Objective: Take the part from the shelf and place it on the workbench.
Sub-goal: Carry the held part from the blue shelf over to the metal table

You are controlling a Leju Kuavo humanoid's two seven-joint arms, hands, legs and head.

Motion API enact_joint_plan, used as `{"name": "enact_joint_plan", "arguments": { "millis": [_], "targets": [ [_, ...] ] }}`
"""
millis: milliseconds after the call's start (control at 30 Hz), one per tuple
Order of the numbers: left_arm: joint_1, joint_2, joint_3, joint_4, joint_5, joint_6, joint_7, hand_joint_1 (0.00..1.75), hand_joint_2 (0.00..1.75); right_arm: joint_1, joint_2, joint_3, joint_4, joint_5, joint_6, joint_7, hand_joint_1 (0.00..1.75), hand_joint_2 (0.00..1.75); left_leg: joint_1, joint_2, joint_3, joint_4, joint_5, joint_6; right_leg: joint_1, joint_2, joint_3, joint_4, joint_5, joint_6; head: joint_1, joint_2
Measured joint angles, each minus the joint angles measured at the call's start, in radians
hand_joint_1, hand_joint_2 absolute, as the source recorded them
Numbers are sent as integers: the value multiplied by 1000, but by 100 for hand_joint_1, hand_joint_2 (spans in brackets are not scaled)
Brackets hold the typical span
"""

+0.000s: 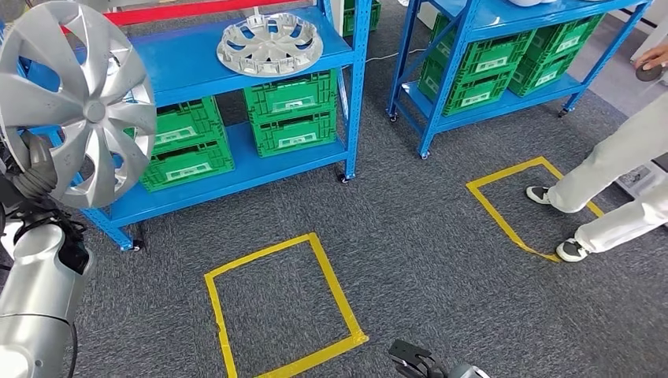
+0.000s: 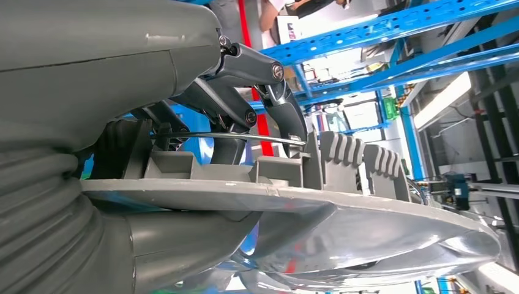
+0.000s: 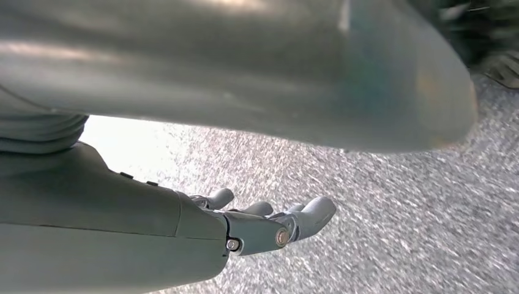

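A silver wheel cover is lifted at the far left of the head view, its spoked face turned towards me. My left hand grips it by the lower rim. In the left wrist view the wheel cover is seen edge-on, with the dark fingers of my left hand hooked over its ribbed back. A second silver wheel cover lies flat on the top board of the blue shelf. My right hand hangs low over the carpet; in the right wrist view the right hand holds nothing, its fingers apart.
Green crates fill the lower shelf levels. A second blue shelf with crates stands at the back right. Two yellow tape squares mark the grey carpet. A person in white trousers stands at the right edge.
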Motion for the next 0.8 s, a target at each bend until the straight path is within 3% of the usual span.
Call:
{"name": "enact_joint_plan", "arguments": {
  "millis": [67,100,167,233,300,333,367,400,433,467,500,567,600,667,700,733,800],
  "targets": [
    [4,0,0,-5,0,4,0,175,175,-3,0,0,0,0,0,1,0,0,0,0,-10,-1,17,-12,6,1,66,-104,-17,-14,0,0],
    [4,0,0,-8,0,5,0,175,175,-3,0,0,0,0,0,1,0,0,1,0,-11,-4,26,-19,10,2,74,-125,-24,-21,0,0],
    [5,0,0,-10,0,7,0,175,175,-2,0,0,0,0,-1,3,0,0,2,0,-14,-9,36,-32,8,1,65,-133,-7,-35,2,0],
    [6,2,0,-11,0,8,0,175,175,-2,0,0,0,0,-2,4,0,0,3,-2,-31,27,-14,-41,3,-1,47,-138,18,-48,0,0],
    [8,4,0,-11,0,9,0,175,175,-2,0,0,0,0,-2,4,0,0,4,-3,-59,134,-113,-47,1,-2,22,-139,41,-56,-1,0],
    [9,5,0,-11,0,10,0,175,175,-2,0,0,0,0,-2,4,0,0,4,-3,-70,198,-147,-49,2,-2,7,-139,53,-56,-1,0],
    [10,5,0,-11,0,11,0,175,175,-1,0,0,0,0,-2,5,0,0,4,-3,-72,247,-159,-51,2,-2,-8,-138,64,-56,-1,0],
    [12,5,0,-11,-1,12,0,175,175,-1,0,0,0,0,-2,5,0,0,4,-3,-63,270,-149,-51,2,-2,-24,-136,76,-55,-1,0],
    [14,5,0,-11,-2,12,0,175,175,0,0,0,0,0,-2,5,0,0,4,-3,-37,260,-124,-50,2,-2,-40,-134,87,-53,-1,0],
    [14,5,0,-12,-3,12,0,175,175,0,0,0,0,0,-2,5,0,0,4,-3,5,216,-99,-49,1,-2,-54,-131,97,-51,-1,0],
    [14,5,0,-13,-5,12,0,175,175,0,0,0,0,-1,-2,5,0,0,3,-3,58,150,-96,-46,2,-2,-67,-127,106,-47,-1,0],
    [14,4,0,-18,-9,12,0,175,175,-1,0,0,0,-7,-2,-3,0,0,-1,-4,140,28,-121,-37,4,-2,-83,-121,123,-37,-1,0],
    [14,4,0,-20,-10,12,0,175,175,-1,0,0,0,-12,-2,-10,0,0,-4,-5,157,-3,-135,-31,5,-1,-87,-122,133,-31,0,0],
    [15,3,-1,-20,-12,11,0,175,175,1,0,0,0,-19,-3,-21,0,0,-4,-3,148,-13,-123,-15,5,-1,-93,-128,148,-18,0,0],
    [15,2,-1,-20,-13,11,0,175,175,2,0,0,0,-20,-2,-23,0,0,-2,-1,140,-14,-112,-5,5,-1,-100,-120,136,-12,0,0],
    [15,0,-1,-20,-13,11,0,175,175,4,0,0,0,-20,1,-24,0,0,1,1,128,-16,-99,4,4,0,-112,-95,105,-6,0,0],
    [14,-1,-2,-20,-14,11,0,175,175,4,0,0,0,-21,8,-28,0,0,2,2,99,-17,-75,16,1,-1,-146,12,5,2,2,0]
  ]
}}
